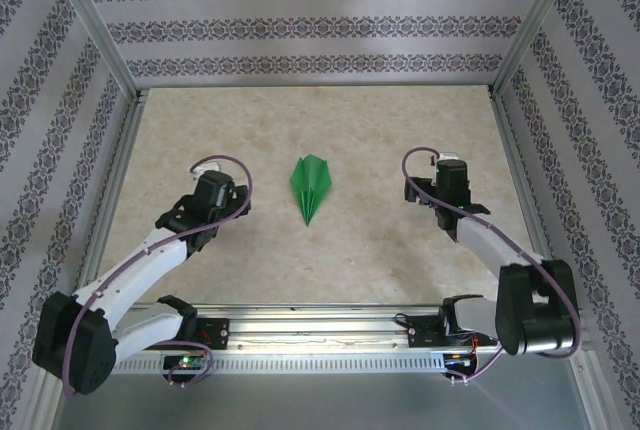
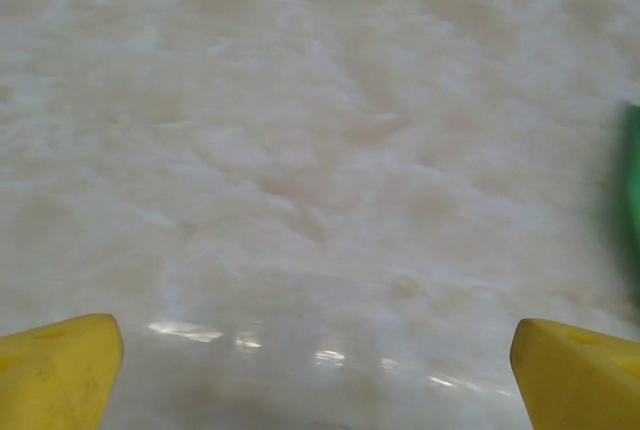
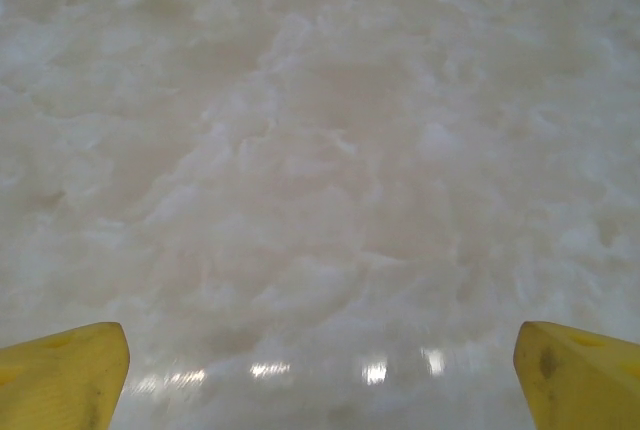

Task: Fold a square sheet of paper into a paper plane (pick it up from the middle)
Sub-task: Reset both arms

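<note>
Paper plane (image 1: 311, 188) lies flat near the middle of the table (image 1: 400, 130) — a narrow green dart, centre crease up, nose pointing to 6 o'clock. Nothing touches it. At its 9 o'clock the left gripper (image 1: 222, 200) hangs low over the bare tabletop, its yellow fingers (image 2: 55, 370) spread wide and empty, with a green sliver at the right edge of its camera view. At 3 o'clock, well apart, the right gripper (image 1: 438, 188) is splayed wide too — holding nothing.

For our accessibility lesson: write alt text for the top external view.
A folded green paper plane lies on the beige table, narrow tip toward the near edge. The left gripper and right gripper flank it, neither touching it.
</note>
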